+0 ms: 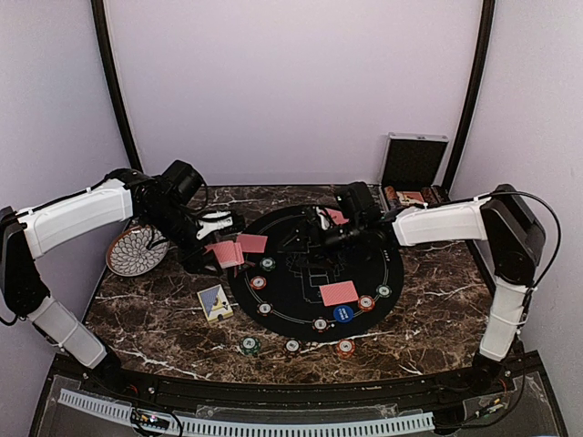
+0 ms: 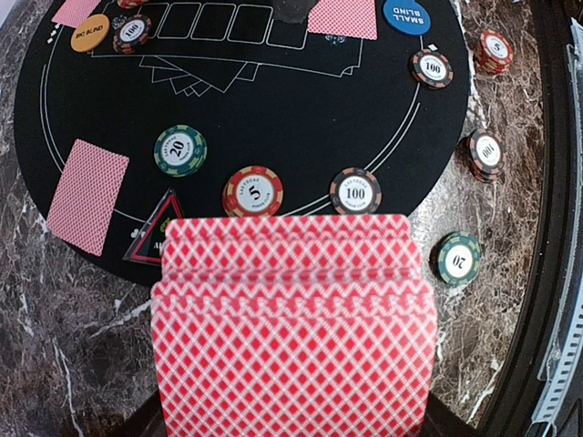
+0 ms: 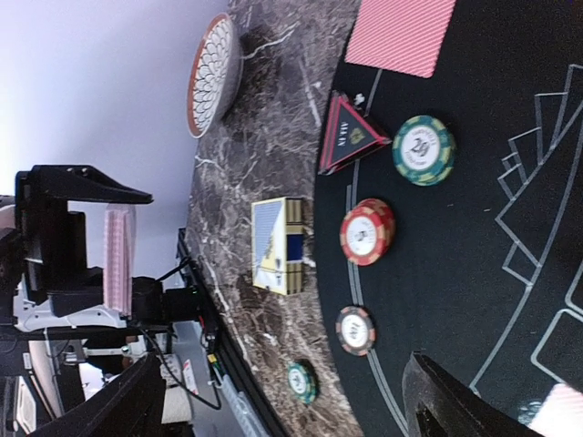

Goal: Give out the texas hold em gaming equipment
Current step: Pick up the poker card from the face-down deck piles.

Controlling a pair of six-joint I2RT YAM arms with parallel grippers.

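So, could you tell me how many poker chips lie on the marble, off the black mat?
3, beside the near edge of the black mat: green chip, dark chip, red chip. Others may be hidden.

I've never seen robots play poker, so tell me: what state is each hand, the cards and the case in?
left hand, shut on the deck
deck, held, backs slightly fanned
right hand, open, empty
loose cards, face down on the mat
silver case, open, lid upright
card box, lying flat
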